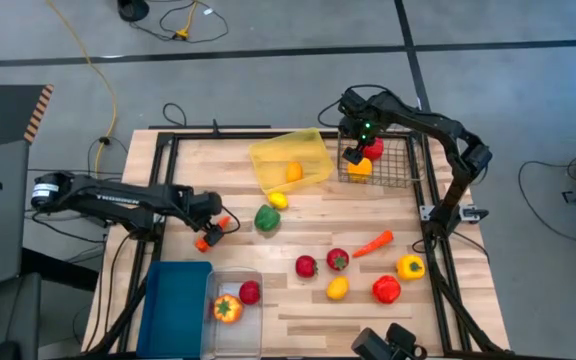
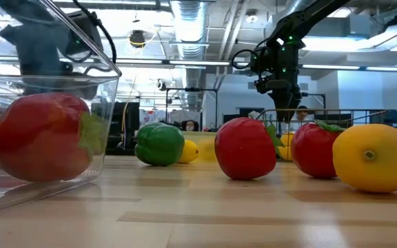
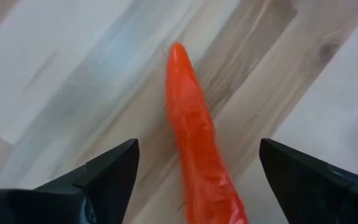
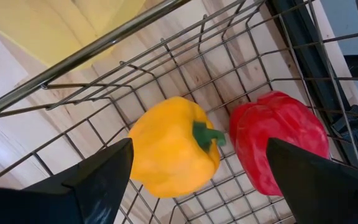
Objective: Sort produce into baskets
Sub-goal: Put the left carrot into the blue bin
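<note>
I've got the left end effector (image 3: 194, 180) low over the orange carrot (image 3: 197, 149) on the worktop (image 1: 298, 310) – fingers apart, straddling it, no contact I can see, so lined up for a pinch across the carrot. Right end effector (image 4: 194, 180) hangs wide open over the black wire basket (image 1: 400, 160), directly above the yellow pepper (image 4: 173, 146) and red pepper (image 4: 278, 140) lying inside. My guess – carrot goes to a basket next.
</note>
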`<state>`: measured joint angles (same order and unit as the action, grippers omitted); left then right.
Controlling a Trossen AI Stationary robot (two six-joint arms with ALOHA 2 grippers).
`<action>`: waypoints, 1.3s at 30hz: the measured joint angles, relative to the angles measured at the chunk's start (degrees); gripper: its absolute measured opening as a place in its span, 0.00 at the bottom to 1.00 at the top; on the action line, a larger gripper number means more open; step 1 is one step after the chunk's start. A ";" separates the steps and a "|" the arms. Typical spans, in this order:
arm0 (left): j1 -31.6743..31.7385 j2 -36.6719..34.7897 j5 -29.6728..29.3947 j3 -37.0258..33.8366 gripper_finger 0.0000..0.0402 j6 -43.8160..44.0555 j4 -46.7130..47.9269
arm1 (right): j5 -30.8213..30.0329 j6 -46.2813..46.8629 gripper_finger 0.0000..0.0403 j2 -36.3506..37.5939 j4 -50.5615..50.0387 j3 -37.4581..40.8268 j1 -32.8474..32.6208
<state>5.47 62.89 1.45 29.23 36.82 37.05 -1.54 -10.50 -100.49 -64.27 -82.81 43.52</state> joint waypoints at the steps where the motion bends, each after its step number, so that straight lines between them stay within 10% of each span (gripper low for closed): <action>1: -0.36 0.00 -0.03 -0.64 0.79 0.77 -0.73 | 0.00 0.01 0.98 0.00 0.00 0.00 0.00; 39: -2.27 -0.02 -0.40 -3.86 0.16 3.15 -6.72 | 0.00 0.02 0.98 0.00 0.00 -0.02 -0.01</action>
<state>3.20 62.87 1.05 25.37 39.97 30.33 -1.54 -10.48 -100.49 -64.27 -82.82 43.51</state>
